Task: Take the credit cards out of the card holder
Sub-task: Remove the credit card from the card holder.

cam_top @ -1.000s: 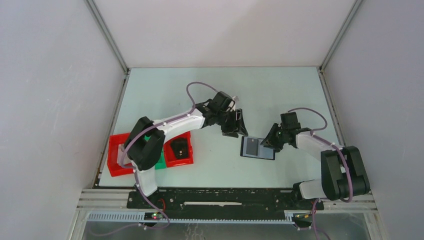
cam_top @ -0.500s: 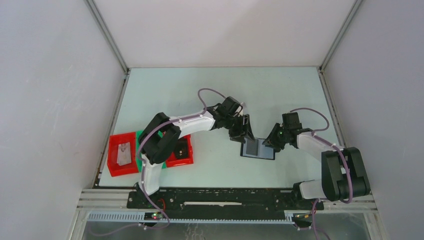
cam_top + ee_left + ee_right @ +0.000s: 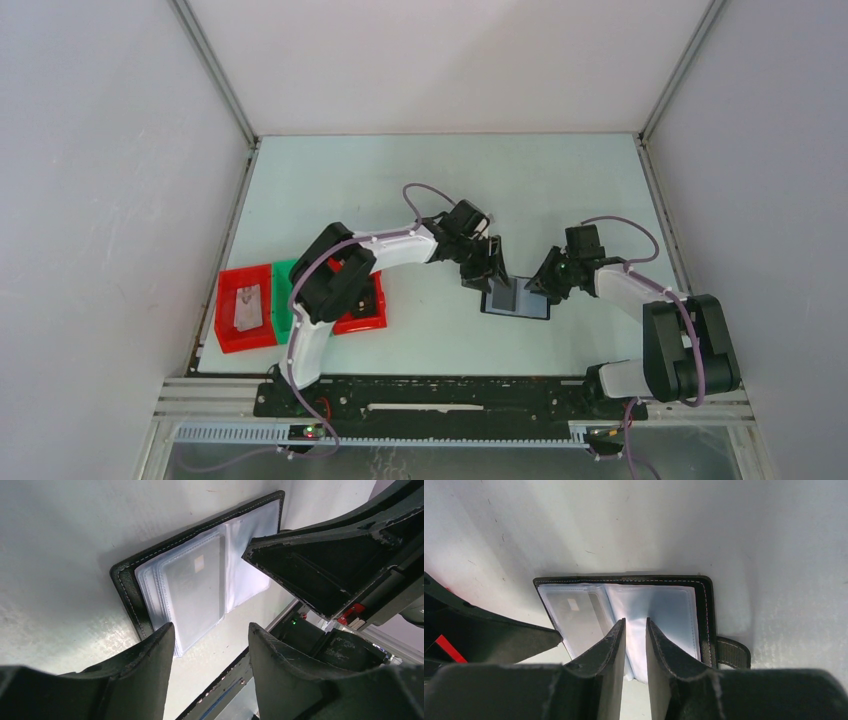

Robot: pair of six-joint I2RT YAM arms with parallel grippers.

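Note:
The card holder [image 3: 515,299] lies open on the table, black with clear sleeves. In the left wrist view the card holder [image 3: 125,580] shows a pale grey credit card [image 3: 195,587] inside its sleeve; the card also shows in the right wrist view [image 3: 574,612]. My left gripper [image 3: 490,272] is open and empty, its jaws [image 3: 210,630] apart just above the holder's left panel. My right gripper [image 3: 546,284] has its jaws nearly closed, its tips [image 3: 635,622] on the sleeves at the holder's [image 3: 706,610] right panel. No tan card is in view.
Two red trays [image 3: 245,335] [image 3: 360,322] with a green tray [image 3: 287,285] between them stand at the near left, under the left arm. The left red tray holds a grey flat thing [image 3: 246,305]. Enclosure walls ring the table. The holder's strap [image 3: 731,652] sticks out to the right.
My left gripper has moved right and nearer, down over the holder's left panel. The right gripper has stayed at the holder's right side.

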